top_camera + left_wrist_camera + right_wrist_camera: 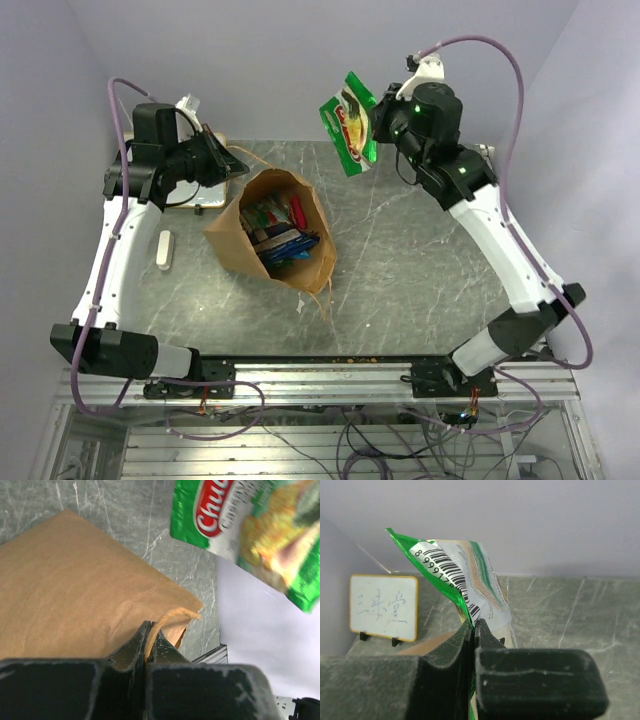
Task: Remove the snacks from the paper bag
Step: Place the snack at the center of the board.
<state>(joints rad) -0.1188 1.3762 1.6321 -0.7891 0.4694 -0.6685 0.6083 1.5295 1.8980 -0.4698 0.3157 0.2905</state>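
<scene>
Closest to my left wrist lens, my left gripper [148, 632] has its 2 jaws pressed together on the thin twisted handle [172, 615] of the paper bag [75, 590], whose brown side fills the left half of that view. From above, this gripper sits in the upper left of the frame, at the bag's far-left rim. Below it, at the left of the grey table [420, 270], a white stick [164, 249] lies flat, apart from the bag. The bag stands centre-left with its mouth open toward the overhead camera. Several snacks [280, 238] are packed inside, with blue, green and red edges showing. A second handle [318, 298] trails from the bag's lower right corner.

To the right and higher, near the top middle of the frame, 1 green snack packet [350, 122] hangs in the air, clear of the bag. My right gripper [376, 128] holds it. In the right wrist view the jaws are closed tight on the packet's edge, barcode side facing the lens. At the left of that view a small whiteboard [383, 607] stands on the table against the wall.
</scene>
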